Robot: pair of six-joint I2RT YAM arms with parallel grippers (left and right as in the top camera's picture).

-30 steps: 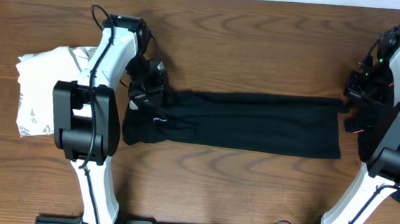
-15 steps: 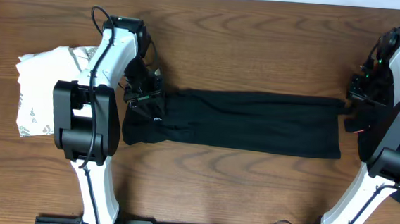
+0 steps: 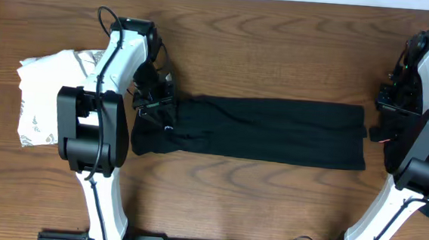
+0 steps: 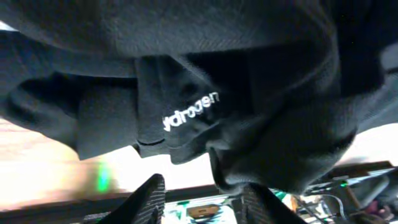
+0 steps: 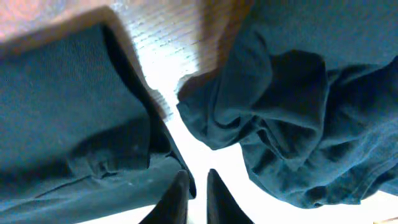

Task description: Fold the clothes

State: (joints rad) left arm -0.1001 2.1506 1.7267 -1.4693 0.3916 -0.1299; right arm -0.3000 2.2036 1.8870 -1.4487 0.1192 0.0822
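On table (image 3: 280, 49): black shirt (image 3: 267, 131) part-hidden | left end effector (image 4: 204, 186) spread | right end effector (image 5: 196, 177) barely parted

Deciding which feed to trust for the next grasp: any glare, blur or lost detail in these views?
Overhead: sharp and evenly lit, though the black shirt shows little fold detail. Left wrist: logo readable, background beneath blown out and blurred. Right wrist: glare whitens the table, fingers only silhouettes.
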